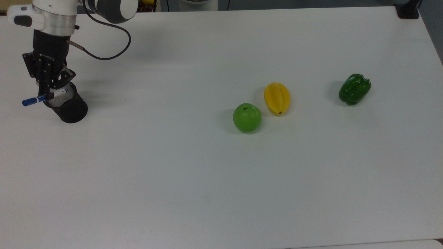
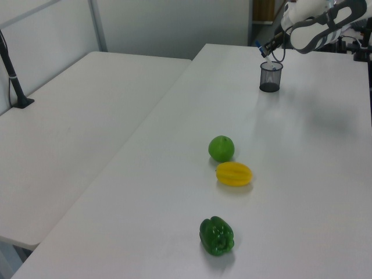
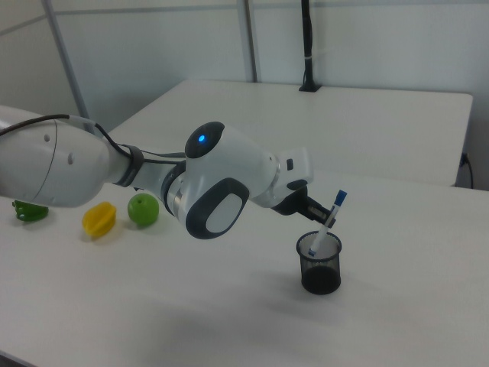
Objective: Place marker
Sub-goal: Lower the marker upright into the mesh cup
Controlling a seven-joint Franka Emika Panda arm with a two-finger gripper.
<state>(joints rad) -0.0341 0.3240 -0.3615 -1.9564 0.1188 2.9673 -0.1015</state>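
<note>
The marker is white with a blue cap and is held tilted, cap outward toward the top view's left. My gripper is shut on its middle, directly above the rim of a black mesh cup at the table's far left in the top view. In the right view the marker slants with its cap up, and its white lower end dips into the mouth of the cup; the gripper grips it just above the rim. The left view has the cup far back, under the arm.
A green apple, a yellow starfruit and a green bell pepper lie spread to the top view's right of centre. A black clamp sits on the far right corner. A second table stands alongside.
</note>
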